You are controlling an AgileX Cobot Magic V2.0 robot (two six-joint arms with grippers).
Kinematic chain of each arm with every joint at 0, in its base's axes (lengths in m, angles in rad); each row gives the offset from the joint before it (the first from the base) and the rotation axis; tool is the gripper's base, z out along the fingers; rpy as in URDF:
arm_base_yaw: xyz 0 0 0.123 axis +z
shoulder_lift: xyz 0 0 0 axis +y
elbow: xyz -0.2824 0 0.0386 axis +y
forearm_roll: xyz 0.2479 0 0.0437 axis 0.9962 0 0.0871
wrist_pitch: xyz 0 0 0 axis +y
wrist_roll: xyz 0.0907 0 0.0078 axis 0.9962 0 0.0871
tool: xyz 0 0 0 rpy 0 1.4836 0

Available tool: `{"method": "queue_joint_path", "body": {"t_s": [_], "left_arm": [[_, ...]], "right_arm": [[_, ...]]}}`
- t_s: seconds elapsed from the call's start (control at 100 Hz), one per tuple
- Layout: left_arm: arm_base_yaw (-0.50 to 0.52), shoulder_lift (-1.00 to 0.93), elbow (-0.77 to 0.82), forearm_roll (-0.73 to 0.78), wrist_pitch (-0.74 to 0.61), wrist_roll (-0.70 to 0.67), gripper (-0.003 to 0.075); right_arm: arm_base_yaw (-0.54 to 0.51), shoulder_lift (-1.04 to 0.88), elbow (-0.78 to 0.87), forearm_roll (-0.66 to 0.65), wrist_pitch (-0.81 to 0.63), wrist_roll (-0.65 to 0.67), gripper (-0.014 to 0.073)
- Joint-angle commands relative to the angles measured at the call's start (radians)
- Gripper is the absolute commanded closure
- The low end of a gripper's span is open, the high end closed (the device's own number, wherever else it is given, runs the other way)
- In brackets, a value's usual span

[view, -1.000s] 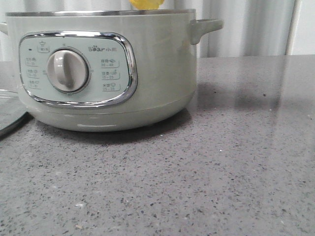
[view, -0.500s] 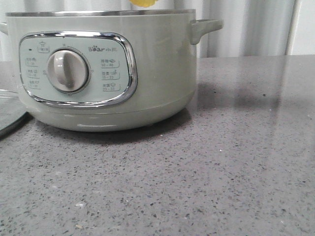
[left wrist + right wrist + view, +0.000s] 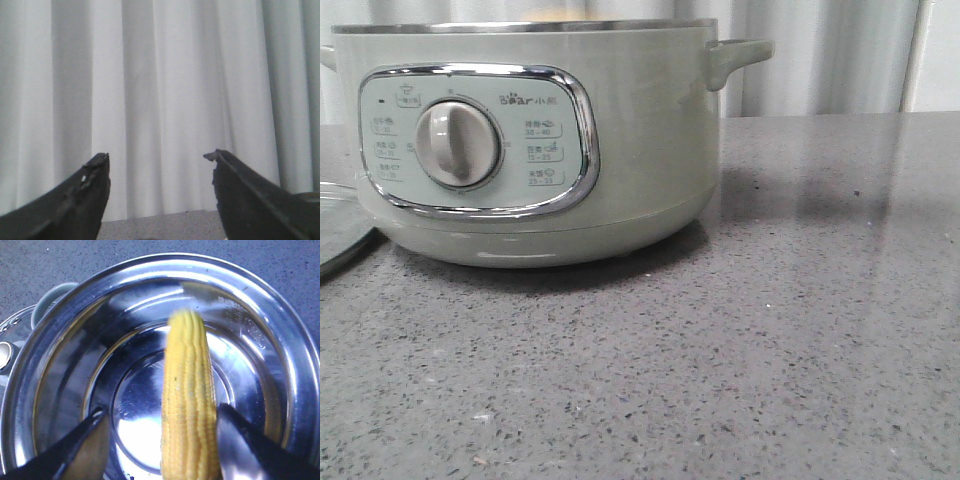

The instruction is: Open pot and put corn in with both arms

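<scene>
Corn — bright yellow ribbed cob (image 3: 190, 405) — stiff, light; right gripper (image 3: 160, 440) w/ jaws apart, over steel-lined sage-green pot (image 3: 260, 325) — regrip mid-cob, at 6 o'clock.

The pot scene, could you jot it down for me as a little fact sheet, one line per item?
pot: pale green, lid off, shiny steel inside
dial: grey knob on the front panel
corn: yellow cob, inside the pot's opening, between the right gripper's fingers; blurred tip, contact unclear
right gripper: over the open pot, fingers spread wide
left gripper: open, holding nothing, facing a white curtain
glass lid: lying on the table beside the pot
table: grey speckled stone
</scene>
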Motion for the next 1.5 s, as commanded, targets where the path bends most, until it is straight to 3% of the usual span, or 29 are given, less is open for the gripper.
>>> {"method": "queue_joint_path", "body": {"t_s": [0.0, 0.24, 0.41, 0.56, 0.7, 1.0, 1.18, 1.49], "left_arm": [[-0.002, 0.002, -0.036, -0.006, -0.069, -0.002, 0.0322], [-0.002, 0.002, -0.036, -0.006, -0.069, -0.002, 0.0322], [-0.002, -0.003, -0.036, -0.006, -0.067, -0.002, 0.0372], [-0.002, -0.046, -0.036, -0.006, -0.033, -0.002, 0.0559], [-0.002, -0.113, -0.036, -0.004, 0.024, -0.002, 0.0741], [-0.002, -0.267, -0.036, -0.004, 0.239, -0.002, 0.0741], [-0.002, -0.347, -0.031, -0.009, 0.376, -0.002, 0.0741], [-0.002, -0.450, 0.028, -0.041, 0.479, -0.002, 0.0741]], "right_arm": [[0.001, -0.042, -0.036, 0.014, -0.059, -0.007, 0.0219], [0.001, -0.058, -0.056, 0.014, -0.058, -0.007, 0.0249], [0.001, -0.113, -0.056, -0.003, -0.036, -0.007, 0.0469], [0.001, -0.154, -0.054, -0.059, 0.011, -0.007, 0.0667], [0.001, -0.195, -0.046, -0.101, 0.051, -0.007, 0.0668], [0.001, -0.378, 0.127, -0.156, -0.054, -0.047, 0.0667], [0.001, -0.550, 0.342, -0.204, -0.233, -0.047, 0.0668], [-0.001, -0.919, 0.788, -0.282, -0.581, -0.047, 0.0667]]}}
